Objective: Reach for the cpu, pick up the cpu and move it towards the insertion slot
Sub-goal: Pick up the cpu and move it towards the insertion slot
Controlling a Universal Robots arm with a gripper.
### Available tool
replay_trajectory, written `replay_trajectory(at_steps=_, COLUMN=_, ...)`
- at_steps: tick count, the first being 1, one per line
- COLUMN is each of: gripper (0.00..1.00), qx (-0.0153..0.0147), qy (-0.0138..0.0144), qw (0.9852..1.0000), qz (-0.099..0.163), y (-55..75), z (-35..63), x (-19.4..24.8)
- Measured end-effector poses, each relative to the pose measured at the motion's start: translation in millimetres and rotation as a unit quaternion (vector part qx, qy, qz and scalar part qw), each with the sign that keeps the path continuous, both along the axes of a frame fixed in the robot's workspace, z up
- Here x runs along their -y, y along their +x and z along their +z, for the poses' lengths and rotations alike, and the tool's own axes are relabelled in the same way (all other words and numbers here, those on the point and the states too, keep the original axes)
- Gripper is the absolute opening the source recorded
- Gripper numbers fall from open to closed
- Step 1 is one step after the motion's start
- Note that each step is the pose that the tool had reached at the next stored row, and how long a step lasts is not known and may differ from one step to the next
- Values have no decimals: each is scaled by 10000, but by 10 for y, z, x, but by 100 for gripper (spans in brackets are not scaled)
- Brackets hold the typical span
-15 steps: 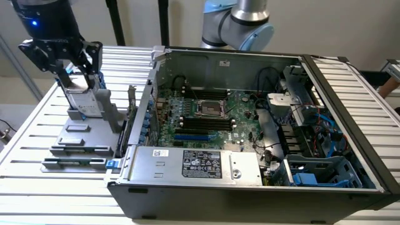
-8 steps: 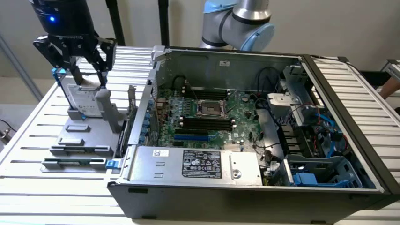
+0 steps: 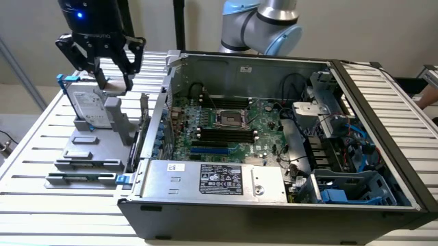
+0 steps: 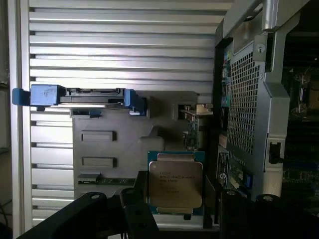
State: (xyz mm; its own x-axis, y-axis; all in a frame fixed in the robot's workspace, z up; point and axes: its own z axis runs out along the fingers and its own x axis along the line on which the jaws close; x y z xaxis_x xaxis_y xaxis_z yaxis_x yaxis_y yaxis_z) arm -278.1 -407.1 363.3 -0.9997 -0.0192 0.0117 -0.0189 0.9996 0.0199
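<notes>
CPU (image 4: 175,184): a flat square chip with a silver-grey metal lid and printed markings, held between my gripper's fingers above the grey parts holder (image 3: 85,154) outside the computer case (image 3: 274,210). It is just beside the case's perforated side wall (image 4: 249,109) and apart from the hard drive (image 3: 89,105), which stands in a blue frame on the same holder.

My gripper (image 3: 114,82) hangs over that holder at the exterior view's left, with the fingers (image 3: 128,66) closed on the chip. In the wrist view the chip sits between the two dark finger links, lid facing the camera. Both fingers touch it. The chip is lifted.

Insertion slot (image 3: 231,119): a square socket with a silver frame and dark centre, on the green motherboard (image 3: 263,115) inside the open case. It is flanked by long black memory slots (image 3: 226,134) and lies well apart from my gripper, toward the exterior view's right. The power supply (image 3: 215,179) with its white label sits nearer the front of the case. The case and the holder rest on a slatted metal table (image 3: 41,205).
</notes>
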Motion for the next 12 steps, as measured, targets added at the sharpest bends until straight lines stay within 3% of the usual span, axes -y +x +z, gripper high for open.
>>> replay_trajectory(at_steps=12, gripper=54, qx=0, qy=9, qw=10000, qz=0, y=527, z=94, x=-27)
